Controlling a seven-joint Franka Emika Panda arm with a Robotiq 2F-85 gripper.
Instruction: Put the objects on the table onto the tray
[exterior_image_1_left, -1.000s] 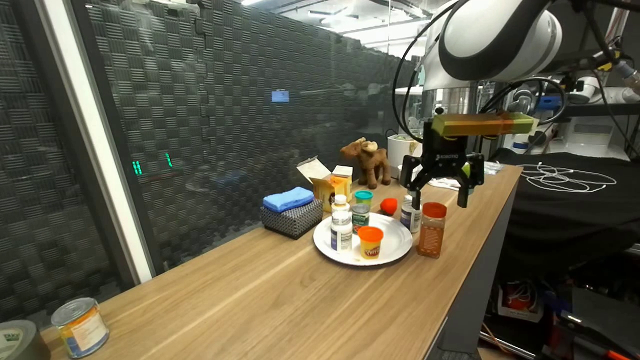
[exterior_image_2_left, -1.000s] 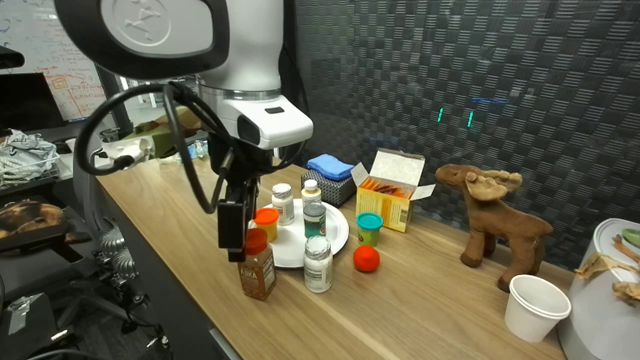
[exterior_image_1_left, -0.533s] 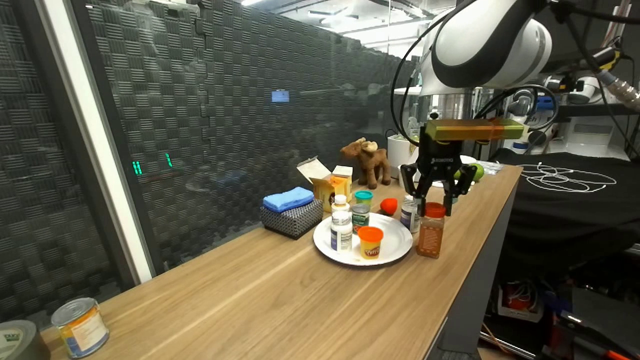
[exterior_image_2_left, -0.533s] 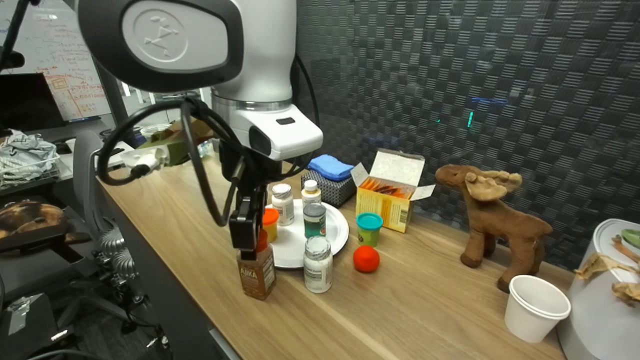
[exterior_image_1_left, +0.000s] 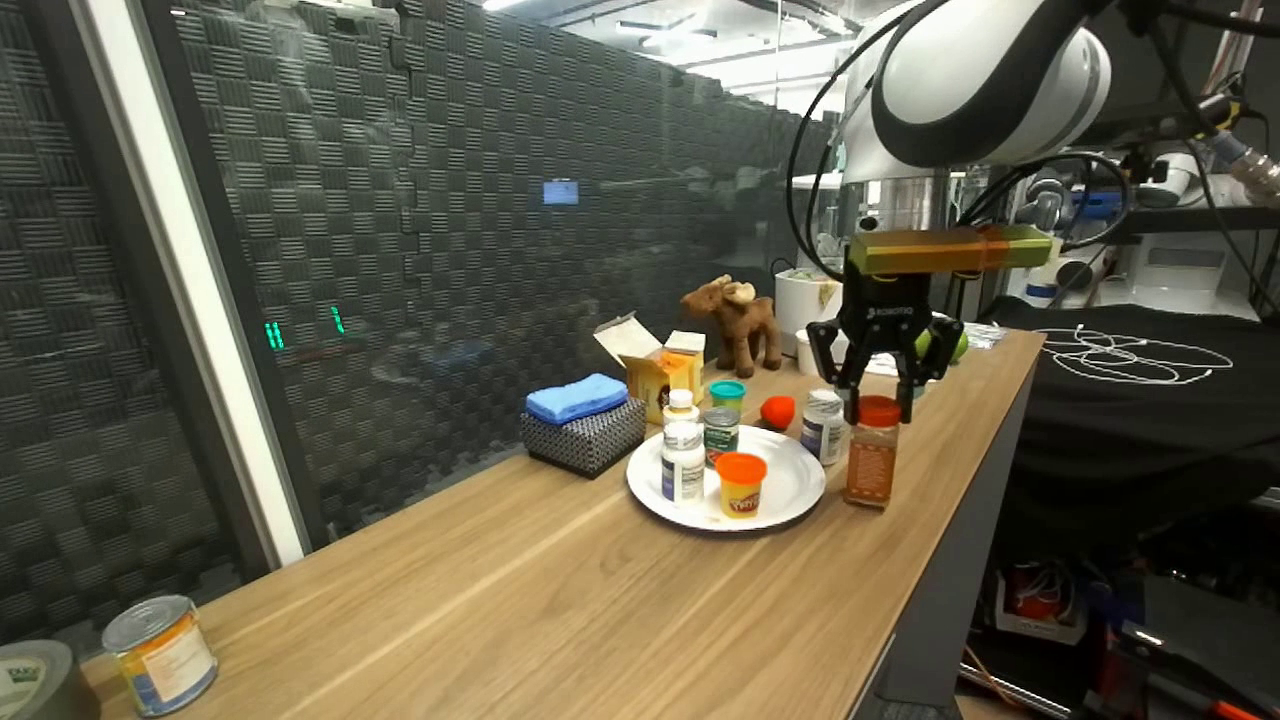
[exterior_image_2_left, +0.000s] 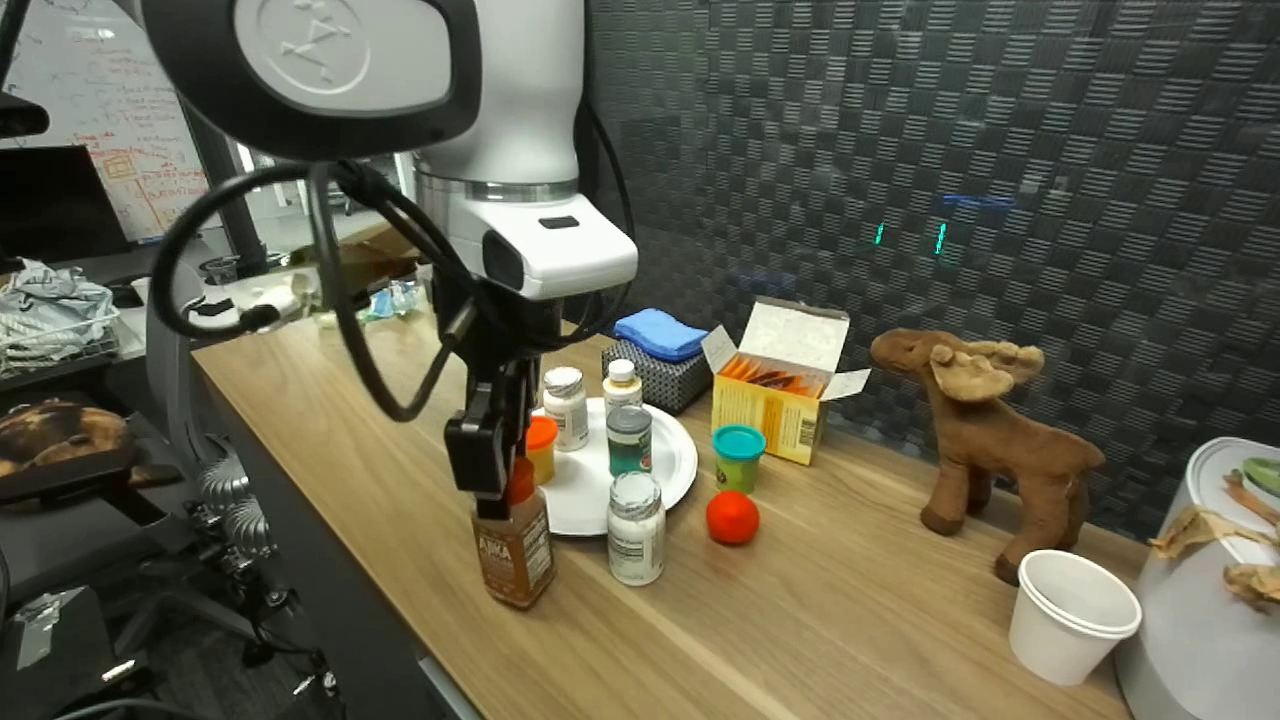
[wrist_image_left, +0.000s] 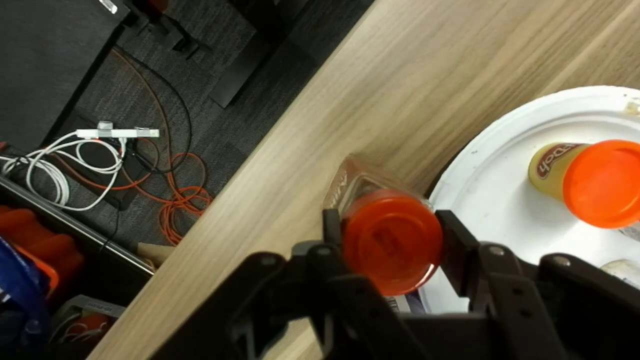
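My gripper (exterior_image_1_left: 879, 408) is closed around the red lid of the red-lidded jar (wrist_image_left: 392, 245). The jar stands nearly upright beside the round white tray (exterior_image_1_left: 795, 485); whether its base touches the table (exterior_image_1_left: 560, 600) I cannot tell. On the tray are the small orange-lidded cup (exterior_image_1_left: 741, 490), a white pill bottle (exterior_image_1_left: 683, 465), the dark-labelled jar (exterior_image_2_left: 630, 440) and a smaller white-capped bottle (exterior_image_2_left: 622, 385). Another white pill bottle (exterior_image_2_left: 636, 530) stands on the table by the tray's rim, mostly hidden under the lid in the wrist view.
A teal-lidded cup (exterior_image_2_left: 738, 460) and a red-orange ball (exterior_image_2_left: 733, 518) are near the tray. Behind sit an open yellow box (exterior_image_2_left: 775, 400), a dark box with blue cloth (exterior_image_1_left: 583, 430), and a plush moose (exterior_image_2_left: 990, 450). The table edge runs close to the jar.
My gripper came down over the jar and closed on its red lid. In the last half second gripper and jar shifted slightly together, the jar moving a little away from its earlier spot.
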